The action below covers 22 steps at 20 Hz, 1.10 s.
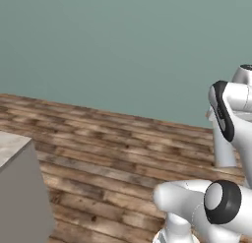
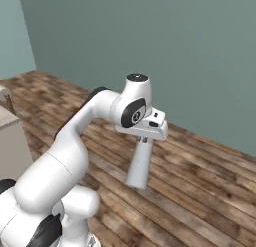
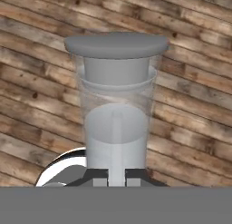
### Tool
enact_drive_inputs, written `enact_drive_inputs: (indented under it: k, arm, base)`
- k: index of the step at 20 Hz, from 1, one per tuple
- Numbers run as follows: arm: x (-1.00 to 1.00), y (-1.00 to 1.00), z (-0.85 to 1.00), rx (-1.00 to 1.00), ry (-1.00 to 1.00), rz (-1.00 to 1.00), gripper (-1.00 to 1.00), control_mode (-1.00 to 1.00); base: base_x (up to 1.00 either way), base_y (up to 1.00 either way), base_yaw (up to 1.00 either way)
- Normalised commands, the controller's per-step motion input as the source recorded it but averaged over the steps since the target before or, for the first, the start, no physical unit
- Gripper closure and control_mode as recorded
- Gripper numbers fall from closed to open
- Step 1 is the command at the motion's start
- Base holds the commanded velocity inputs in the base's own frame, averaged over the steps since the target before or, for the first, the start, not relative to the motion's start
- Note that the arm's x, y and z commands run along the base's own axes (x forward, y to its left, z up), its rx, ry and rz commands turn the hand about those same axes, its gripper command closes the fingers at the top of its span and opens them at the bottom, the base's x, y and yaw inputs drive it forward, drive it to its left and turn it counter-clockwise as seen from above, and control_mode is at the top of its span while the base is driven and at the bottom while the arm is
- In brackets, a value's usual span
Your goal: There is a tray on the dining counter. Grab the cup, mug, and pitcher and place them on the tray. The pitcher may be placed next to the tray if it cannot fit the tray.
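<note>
Translucent grey glass, slim and tall: the pitcher [image 3: 117,128] hangs from the gripper [image 3: 117,181], its silvery lid [image 3: 116,45] pointing away from the hand. In the right base view it reads as a pale tapered column below the wrist, held over wooden floor [image 2: 200,191], clear of any surface. Fingers are pinched on the pitcher's near end, almost fully together, so the hold looks to be on a thin part, perhaps a wall or handle; exact contact is hidden.

Step in hand, as I judge it: carrying the pitcher toward the tray on the dining counter. A grey-sided counter corner [image 1: 17,183] with pale marbled top sits at the lower left of the left base view; cannot tell whether it is the dining counter.

Doing it well:
- keep the pitcher's long axis steady; a narrow pinch on smooth glass may let it swing or slip
- drive and swing smoothly, no sharp wrist rolls
- approach the tray from above, set the base flat before releasing
- if the tray looks crowded, set it just beside

Lid appears seated, wider than the body.
</note>
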Motion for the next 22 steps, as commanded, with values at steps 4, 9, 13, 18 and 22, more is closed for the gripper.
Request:
enact_drive_inputs:
  k: [4,9,13,18,22]
  arm:
    - [0.00,0.00,0.00,0.00,0.00,0.00,1.00,1.00]
    - [0.00,0.00,0.00,0.00,0.00,0.00,1.00,1.00]
    - [0.00,0.00,0.00,0.00,0.00,0.00,1.00,1.00]
    - [0.00,0.00,0.00,0.00,0.00,0.00,1.00,1.00]
    - [0.00,0.00,0.00,0.00,0.00,0.00,1.00,1.00]
  base:
    - [1.00,-0.58,0.37]
    - [1.00,-0.56,0.40]
    - [1.00,-0.54,0.42]
    - [1.00,-0.56,0.42]
    - [1.00,-0.55,0.42]
